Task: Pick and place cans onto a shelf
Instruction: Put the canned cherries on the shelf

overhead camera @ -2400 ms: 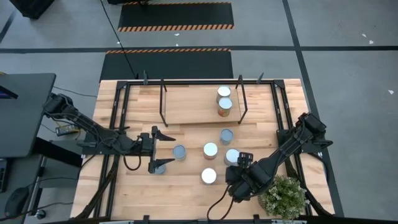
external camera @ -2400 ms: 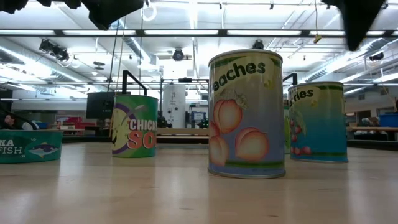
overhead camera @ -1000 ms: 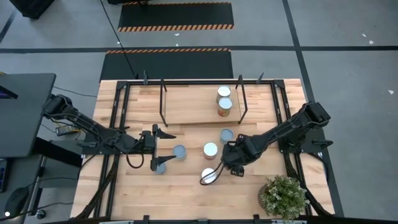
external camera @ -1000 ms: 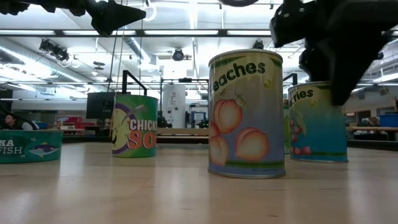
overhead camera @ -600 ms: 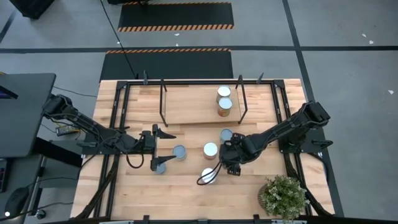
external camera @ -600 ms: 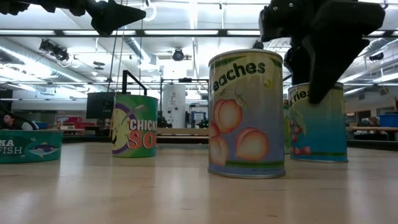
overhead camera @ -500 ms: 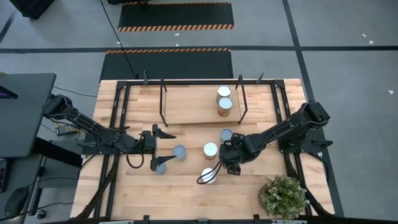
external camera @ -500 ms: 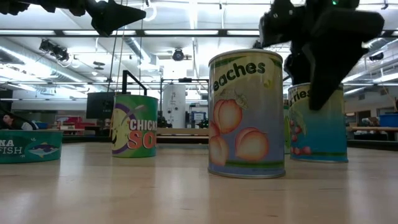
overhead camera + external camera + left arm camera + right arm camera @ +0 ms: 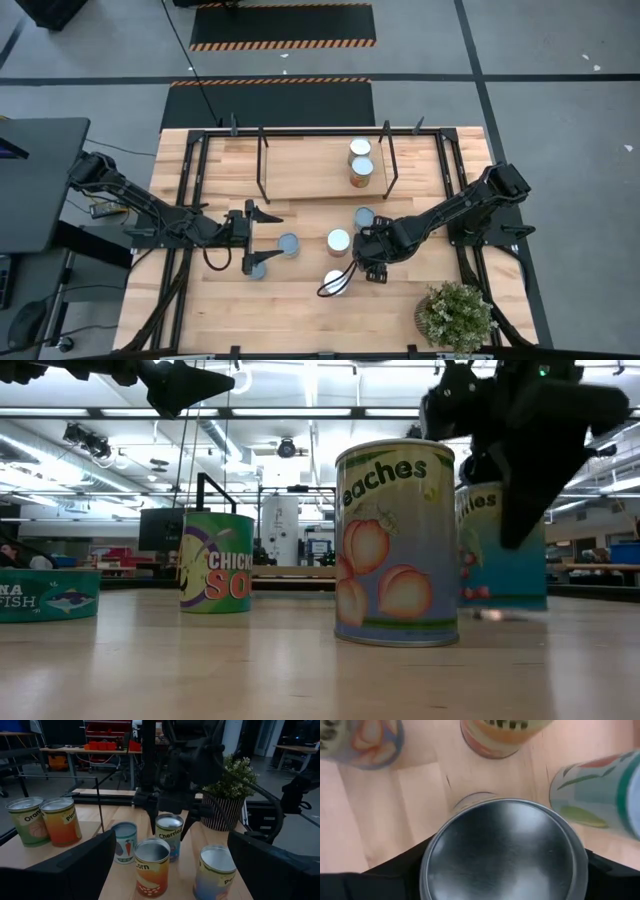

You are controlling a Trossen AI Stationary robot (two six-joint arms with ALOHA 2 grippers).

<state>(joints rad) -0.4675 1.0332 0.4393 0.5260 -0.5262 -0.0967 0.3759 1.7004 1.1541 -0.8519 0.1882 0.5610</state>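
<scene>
Right end effector (image 9: 372,252) is clamped down over the cherries can (image 9: 169,836), one finger on each side of the upright can, whose bare metal top fills the right wrist view (image 9: 502,851). From the low view, the can (image 9: 500,550) appears to hang just clear of the table (image 9: 250,670), though its base is too blurred to be sure.

Close around it stand three cans on the table: the corn can (image 9: 338,241) just beside it, the carrot can (image 9: 365,218) on the shelf side, and the peaches can (image 9: 336,283) on the near side.

The relation that matters is the line to the shelf (image 9: 300,170), which lies past the carrot can toward the far edge of the table. Two cans already stand there at its right end, the orange can (image 9: 360,148) and another (image 9: 361,168) touching it, almost straight ahead of the held can. The bare board lies leftward of them. My judgement is that the carry must rise over the carrot can and keep the can's axis vertical.

Left end effector (image 9: 258,240) waits wide open, nearer to that spot, with a blue-grey-topped can (image 9: 289,245) just beside it.
</scene>
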